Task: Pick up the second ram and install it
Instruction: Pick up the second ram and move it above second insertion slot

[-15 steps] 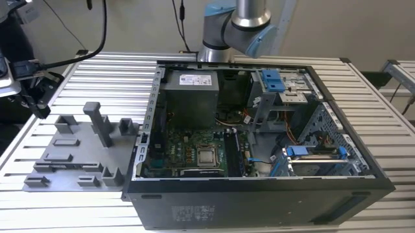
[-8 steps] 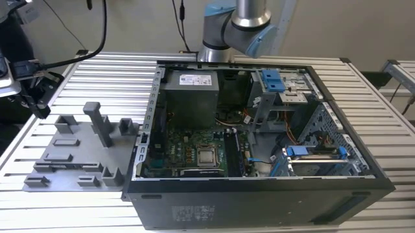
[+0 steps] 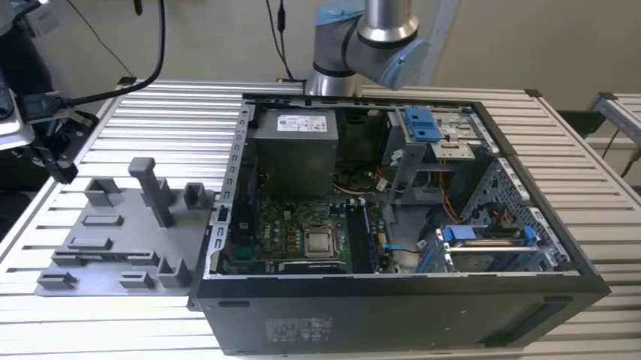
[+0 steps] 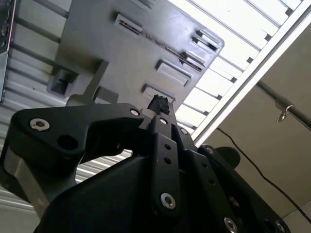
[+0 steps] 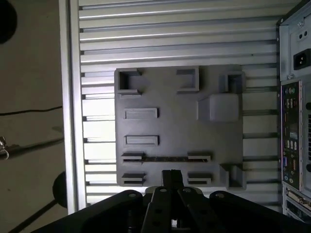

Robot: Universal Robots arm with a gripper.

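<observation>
The step in hand looks like the reach for the pick-up. The open case takes up the middle and right of the exterior view. The tray lies on the slatted table at the exterior view's left, just beside the case. In the first wrist view the gripper hangs over the tray's edge, near the ram. The ram stands on its long edge in a slot of the tray. The claw looks clenched on nothing, its tips pressed together and apart from the ram.

To do this well, I judge the tips should spread and sit square across the ram's two flat faces, near its middle. That way it would lift level and not jam in the slot. A skewed grip would likely make seating it harder.

The ram shows as little more than a thin dark line, so its chips and notch cannot be read. In the second wrist view the gripper's own body covers much of the tray. In the exterior view the sockets on the motherboard are dark, and I cannot tell whether a stick already sits there.
</observation>
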